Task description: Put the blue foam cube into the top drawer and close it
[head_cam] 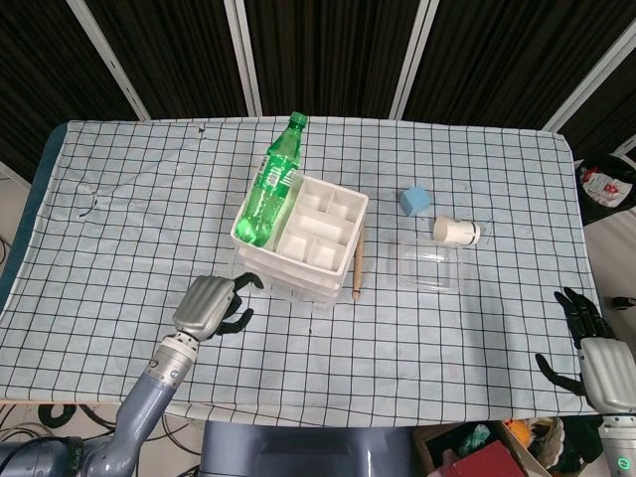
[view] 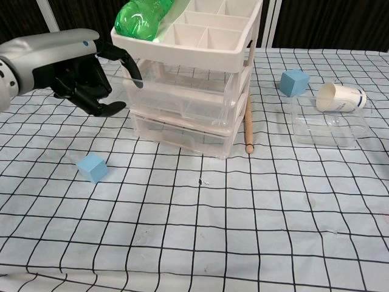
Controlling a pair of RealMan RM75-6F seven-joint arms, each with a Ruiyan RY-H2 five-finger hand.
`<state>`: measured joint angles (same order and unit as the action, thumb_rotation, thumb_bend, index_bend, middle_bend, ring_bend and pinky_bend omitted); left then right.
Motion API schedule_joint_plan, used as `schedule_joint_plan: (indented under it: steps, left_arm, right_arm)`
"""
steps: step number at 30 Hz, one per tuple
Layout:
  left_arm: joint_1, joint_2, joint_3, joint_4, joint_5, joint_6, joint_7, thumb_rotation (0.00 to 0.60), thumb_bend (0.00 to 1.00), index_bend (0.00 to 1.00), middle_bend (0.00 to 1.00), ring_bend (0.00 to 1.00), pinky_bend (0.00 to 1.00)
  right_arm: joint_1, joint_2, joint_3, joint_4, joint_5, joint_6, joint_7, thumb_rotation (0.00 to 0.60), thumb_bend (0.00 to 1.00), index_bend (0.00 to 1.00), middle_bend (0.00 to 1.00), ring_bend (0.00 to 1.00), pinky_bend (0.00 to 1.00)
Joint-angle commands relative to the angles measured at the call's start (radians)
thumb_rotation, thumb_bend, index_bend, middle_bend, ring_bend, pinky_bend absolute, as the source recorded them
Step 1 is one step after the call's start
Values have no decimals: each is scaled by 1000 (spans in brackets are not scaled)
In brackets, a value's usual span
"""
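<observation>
A white drawer unit (head_cam: pixel 316 229) (view: pixel 200 36) stands mid-table with clear drawers. Its top drawer (view: pixel 182 97) (head_cam: pixel 288 290) sticks out a little toward me. My left hand (head_cam: pixel 209 306) (view: pixel 73 67) is at the drawer's front left corner, a finger hooked over its rim and thumb curled beneath. One blue foam cube (view: pixel 92 167) lies on the cloth in front of and below that hand; the head view does not show it. A second blue cube (head_cam: pixel 415 200) (view: pixel 293 82) sits to the right of the unit. My right hand (head_cam: pixel 596 358) hangs open off the table's near right edge.
A green bottle (head_cam: pixel 270 184) (view: pixel 143 18) lies across the unit's top tray. A wooden stick (head_cam: pixel 358 263) (view: pixel 248 125) lies along the unit's right side. Further right are a tipped paper cup (head_cam: pixel 456 232) (view: pixel 340 97) and a clear plastic box (head_cam: pixel 429 266) (view: pixel 328 128).
</observation>
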<state>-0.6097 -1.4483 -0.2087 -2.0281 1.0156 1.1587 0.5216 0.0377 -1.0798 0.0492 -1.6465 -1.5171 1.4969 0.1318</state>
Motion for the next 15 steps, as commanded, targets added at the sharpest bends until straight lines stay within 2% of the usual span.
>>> schedule_joint_plan:
  steps: [1, 4, 8, 12, 15]
  left_arm:
    - [4, 25, 18, -31, -4, -2, 4, 600, 396, 376, 1000, 958, 913]
    - [7, 39, 26, -48, 11, 3, 0, 600, 387, 329, 1000, 958, 914]
    - [17, 50, 34, -57, 58, 17, -25, 600, 295, 247, 1000, 957, 914]
    - [34, 59, 43, -63, 127, 42, -63, 600, 235, 228, 1000, 957, 913]
    - [56, 81, 62, -74, 192, 67, -93, 600, 230, 227, 1000, 957, 913]
  right_arm:
    - [0, -1, 0, 0, 0, 1, -1, 600, 254, 0, 0, 0, 176]
    - [0, -1, 1, -1, 1, 1, -1, 600, 255, 0, 0, 0, 176]
    - [0, -1, 1, -1, 2, 0, -1, 600, 254, 0, 0, 0, 176]
    - [-1, -1, 1, -1, 2, 0, -1, 600, 254, 0, 0, 0, 176]
    - [-1, 0, 1, -1, 2, 0, -1, 600, 255, 0, 0, 0, 176]
